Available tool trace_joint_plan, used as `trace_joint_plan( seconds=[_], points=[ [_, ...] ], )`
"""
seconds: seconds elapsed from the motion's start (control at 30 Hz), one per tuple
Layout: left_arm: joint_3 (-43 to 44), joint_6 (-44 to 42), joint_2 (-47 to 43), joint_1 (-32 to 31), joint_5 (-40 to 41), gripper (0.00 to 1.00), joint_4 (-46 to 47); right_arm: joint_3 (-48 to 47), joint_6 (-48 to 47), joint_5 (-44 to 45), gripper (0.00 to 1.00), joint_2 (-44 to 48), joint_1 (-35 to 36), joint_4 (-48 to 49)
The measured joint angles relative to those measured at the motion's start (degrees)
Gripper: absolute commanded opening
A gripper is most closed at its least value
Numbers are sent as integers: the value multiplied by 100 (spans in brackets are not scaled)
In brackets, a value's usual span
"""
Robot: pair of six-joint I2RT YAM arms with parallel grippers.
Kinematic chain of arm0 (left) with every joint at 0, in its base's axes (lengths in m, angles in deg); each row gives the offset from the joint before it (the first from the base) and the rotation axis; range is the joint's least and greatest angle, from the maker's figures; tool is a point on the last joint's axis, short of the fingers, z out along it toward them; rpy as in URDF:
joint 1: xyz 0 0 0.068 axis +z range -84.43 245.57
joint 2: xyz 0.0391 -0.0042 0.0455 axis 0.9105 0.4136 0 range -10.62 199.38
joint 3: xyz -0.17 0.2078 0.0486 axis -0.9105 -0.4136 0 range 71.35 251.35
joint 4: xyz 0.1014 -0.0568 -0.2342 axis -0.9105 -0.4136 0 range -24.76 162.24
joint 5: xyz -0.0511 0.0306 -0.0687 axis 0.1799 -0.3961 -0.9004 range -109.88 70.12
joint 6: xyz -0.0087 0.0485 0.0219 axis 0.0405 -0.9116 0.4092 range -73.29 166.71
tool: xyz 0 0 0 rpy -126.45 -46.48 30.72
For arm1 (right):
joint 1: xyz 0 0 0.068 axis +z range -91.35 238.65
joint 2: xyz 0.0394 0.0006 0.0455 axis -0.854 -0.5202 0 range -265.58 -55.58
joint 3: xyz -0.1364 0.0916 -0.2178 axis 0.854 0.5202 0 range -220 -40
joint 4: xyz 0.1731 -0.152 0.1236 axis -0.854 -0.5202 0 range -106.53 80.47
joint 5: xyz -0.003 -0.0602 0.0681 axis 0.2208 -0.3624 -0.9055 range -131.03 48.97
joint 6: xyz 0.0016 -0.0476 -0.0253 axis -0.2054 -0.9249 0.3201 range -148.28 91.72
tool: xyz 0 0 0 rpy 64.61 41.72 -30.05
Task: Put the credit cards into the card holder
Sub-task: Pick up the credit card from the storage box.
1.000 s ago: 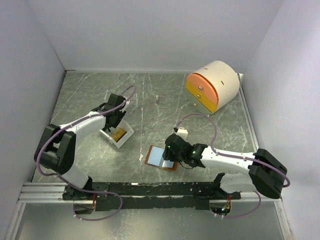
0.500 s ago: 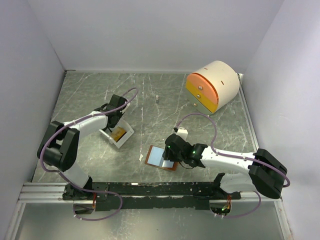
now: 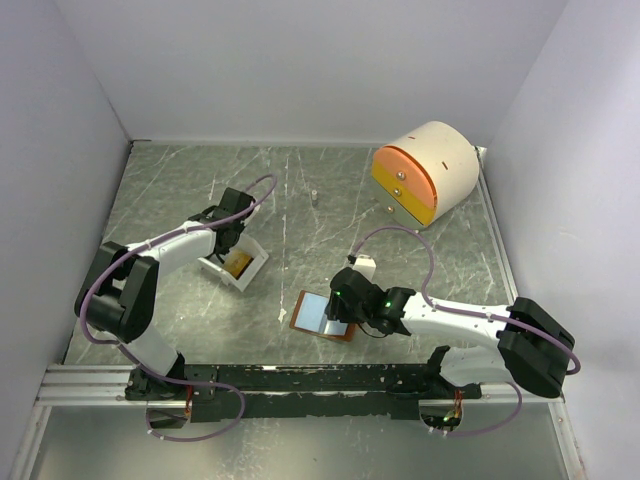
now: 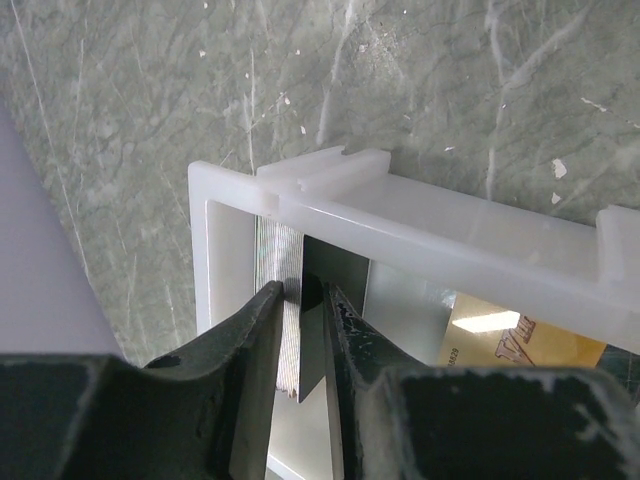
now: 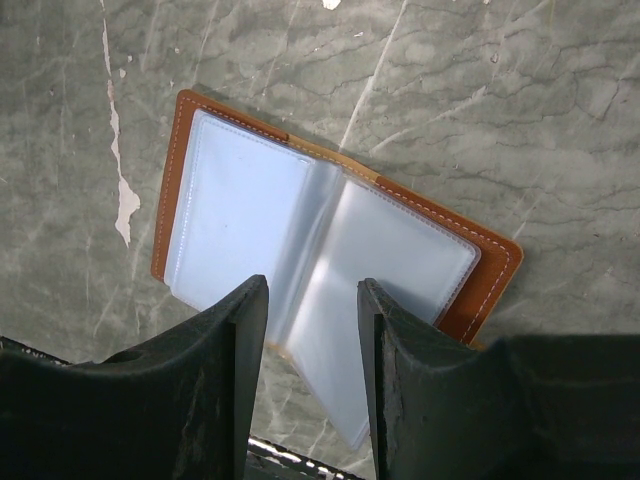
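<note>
Credit cards (image 4: 288,268): thin, stiff, light, probably slick; two stand on edge in white tray (image 4: 420,225), gold card (image 4: 510,335) lies flat beside them; best pinched across the faces near the top edge; left gripper (image 4: 300,292) is closing on the upright pair; card holder (image 5: 300,230) lies open on table (image 5: 500,100), well apart; right gripper (image 5: 312,288) spread over it, empty.

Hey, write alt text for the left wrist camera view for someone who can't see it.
The left claw straddles an upright silver-grey card and a dark card at one end of a white plastic tray. A gold card lies further along in the tray, on a grey marble table.
</note>
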Motion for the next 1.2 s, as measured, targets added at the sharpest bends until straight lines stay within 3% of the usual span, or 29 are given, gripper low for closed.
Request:
trace_joint_plan(
  seconds=[0.3,0.57,1.2],
  points=[
    [162,2,-2,-28,13,25,-155,0,0,-2,41,0,0,0],
    [446,186,-2,-35,-35,7,-560,9,0,-4,41,0,0,4],
    [1019,1333,-382,-35,-658,7,-1652,76,-9,-33,41,133,-26,-2]
  ],
)
